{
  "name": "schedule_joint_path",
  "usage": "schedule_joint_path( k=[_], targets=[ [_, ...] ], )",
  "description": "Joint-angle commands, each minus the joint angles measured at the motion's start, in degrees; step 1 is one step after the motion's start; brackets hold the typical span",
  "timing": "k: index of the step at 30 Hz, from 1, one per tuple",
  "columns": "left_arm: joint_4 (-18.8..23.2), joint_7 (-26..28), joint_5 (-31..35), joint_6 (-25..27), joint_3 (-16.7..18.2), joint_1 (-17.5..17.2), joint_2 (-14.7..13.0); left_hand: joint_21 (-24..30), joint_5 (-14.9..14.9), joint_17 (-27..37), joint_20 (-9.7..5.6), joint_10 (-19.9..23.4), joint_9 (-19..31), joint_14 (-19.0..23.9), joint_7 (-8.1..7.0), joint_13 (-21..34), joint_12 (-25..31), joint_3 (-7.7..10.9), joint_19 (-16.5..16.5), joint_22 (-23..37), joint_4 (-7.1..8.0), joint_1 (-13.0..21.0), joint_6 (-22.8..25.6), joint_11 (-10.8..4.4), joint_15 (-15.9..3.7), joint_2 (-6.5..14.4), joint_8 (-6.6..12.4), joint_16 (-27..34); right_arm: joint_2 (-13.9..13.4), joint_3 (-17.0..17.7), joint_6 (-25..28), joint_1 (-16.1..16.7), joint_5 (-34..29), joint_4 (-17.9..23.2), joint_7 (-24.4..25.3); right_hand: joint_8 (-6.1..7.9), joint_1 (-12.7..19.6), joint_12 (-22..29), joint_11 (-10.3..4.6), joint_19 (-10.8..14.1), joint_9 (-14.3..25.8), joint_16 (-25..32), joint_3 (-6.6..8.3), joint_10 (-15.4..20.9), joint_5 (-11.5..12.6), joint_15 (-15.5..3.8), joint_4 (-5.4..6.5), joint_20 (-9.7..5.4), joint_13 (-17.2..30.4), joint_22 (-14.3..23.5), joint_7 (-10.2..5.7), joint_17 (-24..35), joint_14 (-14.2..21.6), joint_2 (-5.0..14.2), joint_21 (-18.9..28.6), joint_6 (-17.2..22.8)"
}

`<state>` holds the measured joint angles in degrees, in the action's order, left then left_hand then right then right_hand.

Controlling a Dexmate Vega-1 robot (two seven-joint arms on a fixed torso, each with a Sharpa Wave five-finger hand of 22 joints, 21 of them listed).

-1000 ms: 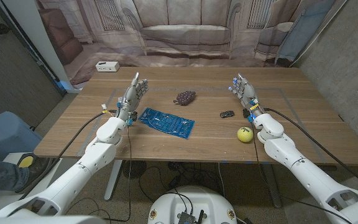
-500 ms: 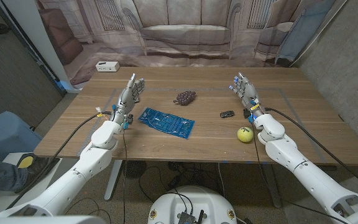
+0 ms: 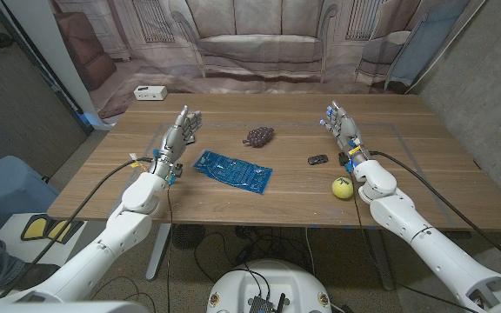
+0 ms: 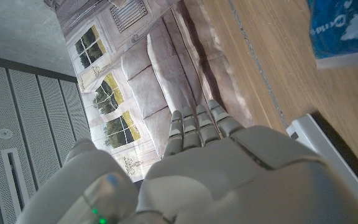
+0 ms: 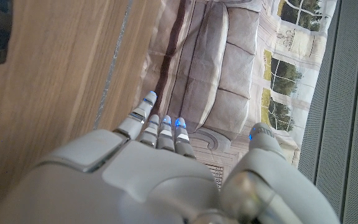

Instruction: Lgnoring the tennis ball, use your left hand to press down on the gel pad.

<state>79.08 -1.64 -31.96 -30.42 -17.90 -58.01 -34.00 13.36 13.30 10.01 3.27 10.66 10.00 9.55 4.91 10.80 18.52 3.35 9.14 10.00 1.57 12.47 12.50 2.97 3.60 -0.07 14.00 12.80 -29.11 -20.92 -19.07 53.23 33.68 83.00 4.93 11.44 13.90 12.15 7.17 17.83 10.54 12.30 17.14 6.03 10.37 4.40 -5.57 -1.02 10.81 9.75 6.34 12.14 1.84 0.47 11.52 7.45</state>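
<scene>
On the wooden tabletop (image 3: 259, 200) the blue gel pad (image 3: 233, 169) lies untouched beside the left robot hand (image 3: 181, 132), which has been drawn slightly outward, open and empty, so the press is judged not yet begun.

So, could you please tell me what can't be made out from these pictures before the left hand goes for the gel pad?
- Gel pad: its print is too small to read in the head view; the left wrist view's edge cuts off all but a corner.
- Small black toy car near the right hand: too small to identify its model.
- Left hand: its back faces away from the cameras.
- Tennis ball: any markings too small to read.
</scene>
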Motion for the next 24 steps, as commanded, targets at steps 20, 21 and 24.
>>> schedule_joint_path(
  k=[20,21,24],
  targets=[
    [4.7,6.9,14.6,-7.5,2.0,-5.4,-3.5,-0.5,-0.7,0.2,-0.54,1.2,0.3,1.1,0.09,0.2,-1.2,0.09,1.7,0.1,-0.96,1.3,1.7,-0.33,-0.53,0.0,-1.04,-0.9,-0.6,-0.3,1.4,1.1,-1.0,3.9,1.4,0.05,-0.1,-0.1,0.37,0.5,0.2,0.3,-0.36,0.6,-0.1,0.63,-0.30,0.28,0.1,0.1,0.13,0.1,0.4,0.38,-0.1,0.3],
    [5.0,7.2,15.1,-7.5,2.1,-5.5,-3.5,-0.5,-0.7,0.2,-0.51,1.2,0.3,1.2,0.05,0.2,-1.2,0.08,1.7,0.1,-0.98,1.3,1.9,-0.35,-0.59,0.0,-1.03,-0.9,-0.6,-0.4,1.3,1.1,-1.1,3.8,1.4,0.05,-0.1,-0.1,0.34,0.5,0.2,0.3,-0.37,0.7,-0.1,0.62,-0.30,0.30,0.1,0.1,0.08,0.1,0.4,0.38,-0.1,0.3],
    [5.6,8.1,16.6,-7.2,2.1,-5.6,-3.6,-0.6,-0.7,0.2,-0.55,1.4,0.3,1.3,0.01,0.2,-1.2,0.08,1.8,0.1,-1.03,1.4,2.1,-0.28,-0.56,0.0,-1.02,-0.9,-0.5,-0.3,1.2,1.3,-1.0,3.9,1.6,0.04,-0.2,-0.1,0.37,0.5,0.2,0.3,-0.40,0.7,-0.1,0.65,-0.31,0.35,0.1,0.1,0.09,0.1,0.4,0.38,-0.1,0.3]
  ],
)
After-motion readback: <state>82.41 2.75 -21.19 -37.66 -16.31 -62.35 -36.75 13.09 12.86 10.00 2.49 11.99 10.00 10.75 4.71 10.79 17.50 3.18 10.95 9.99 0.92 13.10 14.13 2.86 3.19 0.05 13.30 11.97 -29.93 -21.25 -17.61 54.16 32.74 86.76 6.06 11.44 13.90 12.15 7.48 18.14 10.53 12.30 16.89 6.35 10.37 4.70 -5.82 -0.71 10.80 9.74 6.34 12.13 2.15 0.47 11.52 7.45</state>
